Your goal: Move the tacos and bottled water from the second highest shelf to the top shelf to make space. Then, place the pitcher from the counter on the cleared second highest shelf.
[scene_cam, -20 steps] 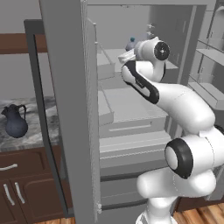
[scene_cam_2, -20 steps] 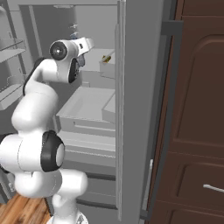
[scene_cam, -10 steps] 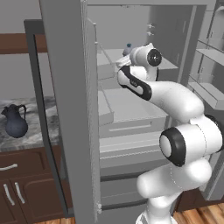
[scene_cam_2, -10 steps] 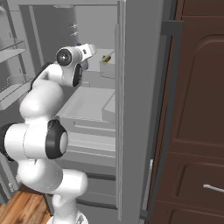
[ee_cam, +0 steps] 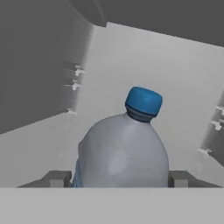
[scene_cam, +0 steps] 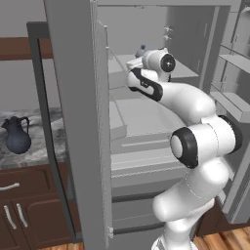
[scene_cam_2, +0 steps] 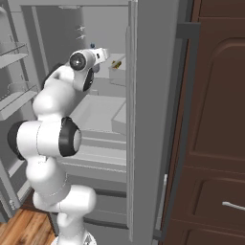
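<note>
The open refrigerator (scene_cam: 161,122) is the landmark here: the white arm (scene_cam: 195,117) reaches deep into its upper interior, and the surface (scene_cam: 34,151) with the dark pitcher (scene_cam: 17,136) lies outside it, beyond the near side wall, untouched. Inside, the bottled water (ee_cam: 124,144) stands upright near the back wall, its blue cap (ee_cam: 144,101) toward the rear; in the hand view the bottle body sits squarely between the two fingers (ee_cam: 57,178), which are spread wide on either side of it, closed against its sides, holding it. The tacos (scene_cam_2: 115,63) lie farther toward the fridge's right wall, just beside the gripper (scene_cam_2: 101,55). The step in hand looks like carrying the bottle to the top shelf; the next move calls for finishing the carry, then setting it down. There is open space above the cap, the side walls carry small rail pegs, and the bottle can go up where it is.
</note>
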Tool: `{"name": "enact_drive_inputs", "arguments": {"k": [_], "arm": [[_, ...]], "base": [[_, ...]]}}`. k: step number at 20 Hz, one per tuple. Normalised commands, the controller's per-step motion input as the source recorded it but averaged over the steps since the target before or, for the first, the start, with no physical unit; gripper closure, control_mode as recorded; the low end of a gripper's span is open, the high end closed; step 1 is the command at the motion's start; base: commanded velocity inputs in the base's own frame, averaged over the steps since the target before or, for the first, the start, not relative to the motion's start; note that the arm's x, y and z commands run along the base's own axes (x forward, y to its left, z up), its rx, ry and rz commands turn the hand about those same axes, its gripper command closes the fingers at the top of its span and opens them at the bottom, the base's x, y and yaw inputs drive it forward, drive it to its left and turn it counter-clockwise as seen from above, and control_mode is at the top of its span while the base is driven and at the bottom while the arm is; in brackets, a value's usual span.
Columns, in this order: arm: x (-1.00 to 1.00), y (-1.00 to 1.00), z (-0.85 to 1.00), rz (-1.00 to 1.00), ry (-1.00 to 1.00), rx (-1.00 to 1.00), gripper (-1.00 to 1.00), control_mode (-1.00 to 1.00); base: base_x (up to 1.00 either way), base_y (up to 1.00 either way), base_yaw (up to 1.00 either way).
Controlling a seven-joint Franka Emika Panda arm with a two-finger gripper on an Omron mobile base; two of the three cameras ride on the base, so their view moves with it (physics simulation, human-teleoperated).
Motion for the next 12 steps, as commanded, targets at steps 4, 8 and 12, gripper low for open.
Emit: {"name": "enact_drive_inputs", "arguments": {"k": [4, 8, 12], "arm": [[0.55, -0.01, -0.36, 0.00, 0.00, 0.00, 1.00, -1.00], [0.57, 0.00, -0.35, 0.00, 0.00, 0.00, -1.00, -1.00], [0.35, 0.00, -0.25, 0.00, 0.00, 0.00, -1.00, -1.00]], "base": [[0.00, 0.00, 0.00], [0.00, 0.00, 0.00], [0.00, 0.00, 0.00]]}}
